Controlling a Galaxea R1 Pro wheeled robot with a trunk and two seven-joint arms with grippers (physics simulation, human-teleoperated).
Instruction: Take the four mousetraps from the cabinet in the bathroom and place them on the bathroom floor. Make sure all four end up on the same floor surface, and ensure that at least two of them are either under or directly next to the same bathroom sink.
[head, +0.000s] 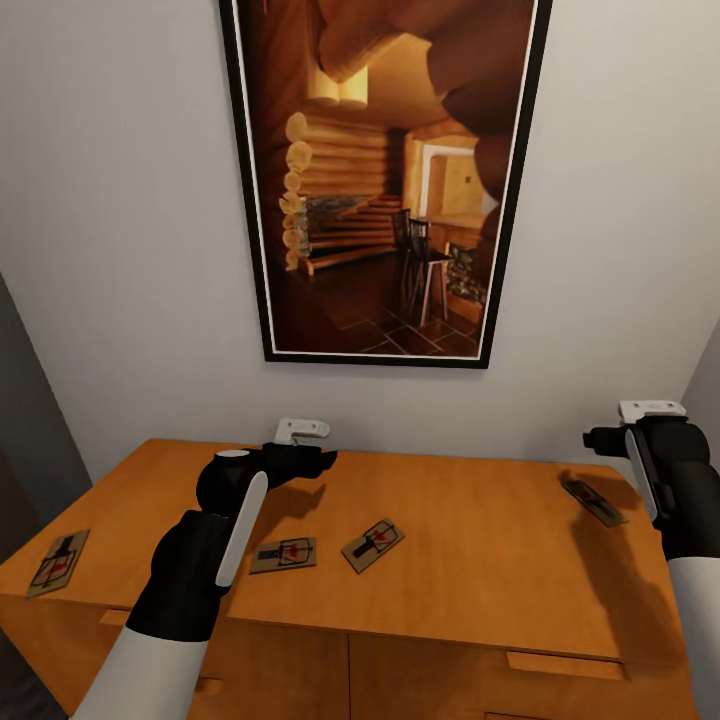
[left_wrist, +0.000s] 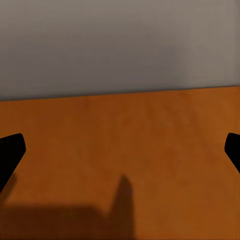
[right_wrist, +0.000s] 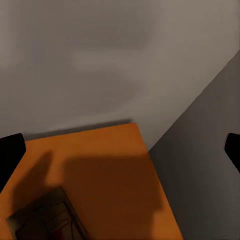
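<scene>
A: Head view, entry one. Orange wooden cabinet (head: 480, 560) against a pale wall, framed picture (head: 385, 180) of a log interior hung above it. Four mousetraps on the worktop: far-left mousetrap (head: 57, 562) by the left edge, second mousetrap (head: 284, 554) and third mousetrap (head: 372, 544) near the middle, fourth mousetrap (head: 594, 501) at the right.

B: Arms?

A: Left claw (head: 300, 460) hovers over the worktop behind the second trap. Right claw (head: 612, 438) hangs above and just beside the fourth trap (its shadow covers that board).

B: Left wrist view?

A: Bare worktop (left_wrist: 120, 150) meeting the wall; left fingertips (left_wrist: 11, 150) stand wide apart at the frame sides, nothing between them.

B: Right wrist view?

A: Worktop corner; fourth trap (right_wrist: 47, 215) lies in shadow. Right fingertips (right_wrist: 10, 152) likewise spread, gripping nothing.
</scene>
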